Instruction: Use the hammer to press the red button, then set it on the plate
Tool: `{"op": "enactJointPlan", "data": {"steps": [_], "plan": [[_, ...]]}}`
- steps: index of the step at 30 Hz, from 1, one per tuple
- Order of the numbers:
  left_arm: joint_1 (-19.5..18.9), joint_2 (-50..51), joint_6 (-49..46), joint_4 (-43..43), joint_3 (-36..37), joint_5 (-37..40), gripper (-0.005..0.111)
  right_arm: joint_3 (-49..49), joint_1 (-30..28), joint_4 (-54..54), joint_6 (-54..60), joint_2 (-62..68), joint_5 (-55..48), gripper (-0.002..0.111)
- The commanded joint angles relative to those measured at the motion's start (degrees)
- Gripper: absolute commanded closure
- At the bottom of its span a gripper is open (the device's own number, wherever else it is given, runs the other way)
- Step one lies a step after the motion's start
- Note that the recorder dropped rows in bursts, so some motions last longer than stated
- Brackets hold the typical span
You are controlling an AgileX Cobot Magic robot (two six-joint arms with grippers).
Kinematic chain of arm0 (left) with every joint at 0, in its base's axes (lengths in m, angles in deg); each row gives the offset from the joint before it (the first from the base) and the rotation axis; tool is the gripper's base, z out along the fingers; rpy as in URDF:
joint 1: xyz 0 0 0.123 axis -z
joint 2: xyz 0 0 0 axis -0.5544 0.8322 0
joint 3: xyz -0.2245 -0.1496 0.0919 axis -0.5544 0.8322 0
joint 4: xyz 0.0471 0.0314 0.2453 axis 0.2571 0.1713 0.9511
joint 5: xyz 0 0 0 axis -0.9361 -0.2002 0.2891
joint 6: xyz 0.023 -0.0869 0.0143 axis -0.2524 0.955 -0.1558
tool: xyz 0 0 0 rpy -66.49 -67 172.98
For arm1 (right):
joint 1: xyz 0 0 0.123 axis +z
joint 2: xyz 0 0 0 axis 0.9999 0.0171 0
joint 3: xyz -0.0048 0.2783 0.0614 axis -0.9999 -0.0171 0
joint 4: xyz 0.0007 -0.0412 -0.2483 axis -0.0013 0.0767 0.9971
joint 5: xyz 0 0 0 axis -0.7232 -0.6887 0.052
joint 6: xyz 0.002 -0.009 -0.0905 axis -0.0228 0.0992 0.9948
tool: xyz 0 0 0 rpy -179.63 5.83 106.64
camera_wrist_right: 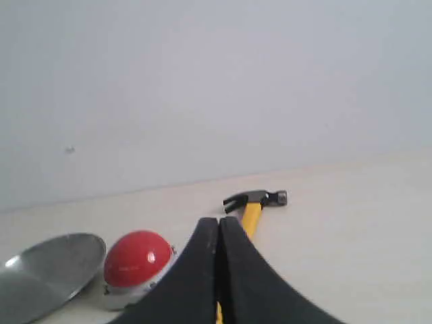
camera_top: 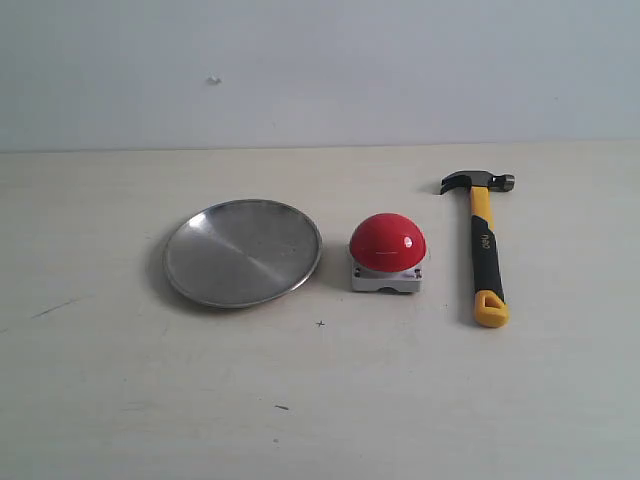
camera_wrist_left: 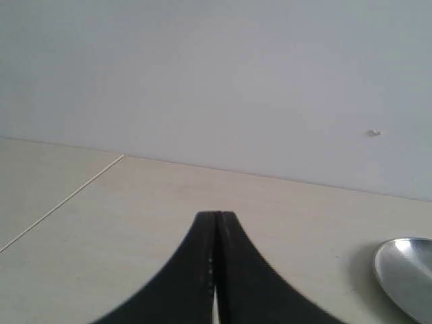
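Note:
The hammer (camera_top: 483, 245) lies flat on the table at the right, dark head toward the far wall, yellow looped tip toward the front. The red button (camera_top: 387, 251) on its grey-white base sits in the middle, and the silver plate (camera_top: 243, 252) is to its left. Neither arm shows in the exterior view. My right gripper (camera_wrist_right: 219, 220) is shut and empty, well above the table in front of the hammer (camera_wrist_right: 255, 204), with the red button (camera_wrist_right: 137, 262) and the plate (camera_wrist_right: 47, 273) off to one side. My left gripper (camera_wrist_left: 217, 214) is shut and empty; only the plate's edge (camera_wrist_left: 407, 273) shows beside it.
A pale wall runs behind the table's far edge (camera_top: 320, 148). A thin seam (camera_wrist_left: 64, 199) crosses the tabletop in the left wrist view. A few small dark marks (camera_top: 281, 407) dot the front of the table.

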State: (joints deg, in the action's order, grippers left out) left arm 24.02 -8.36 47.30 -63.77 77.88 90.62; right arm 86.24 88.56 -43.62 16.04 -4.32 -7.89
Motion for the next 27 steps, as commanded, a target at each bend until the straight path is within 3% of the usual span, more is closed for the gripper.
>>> {"op": "enactJointPlan", "data": {"steps": [1,18,22,27], "plan": [[0.07,-0.25,0.22,0.22,0.15,-0.16,0.107,-0.30,-0.25,-2.23,0.44,-0.33,9.80,0.108],[0.07,-0.25,0.22,0.22,0.15,-0.16,0.107,-0.30,-0.25,-2.06,-4.03,-0.33,69.09,0.108],[0.07,-0.25,0.22,0.22,0.15,-0.16,0.107,-0.30,-0.25,-1.61,-22.28,-0.33,73.34,0.108],[0.07,-0.25,0.22,0.22,0.15,-0.16,0.107,-0.30,-0.25,0.61,-32.59,-0.33,71.11,0.108]]}}
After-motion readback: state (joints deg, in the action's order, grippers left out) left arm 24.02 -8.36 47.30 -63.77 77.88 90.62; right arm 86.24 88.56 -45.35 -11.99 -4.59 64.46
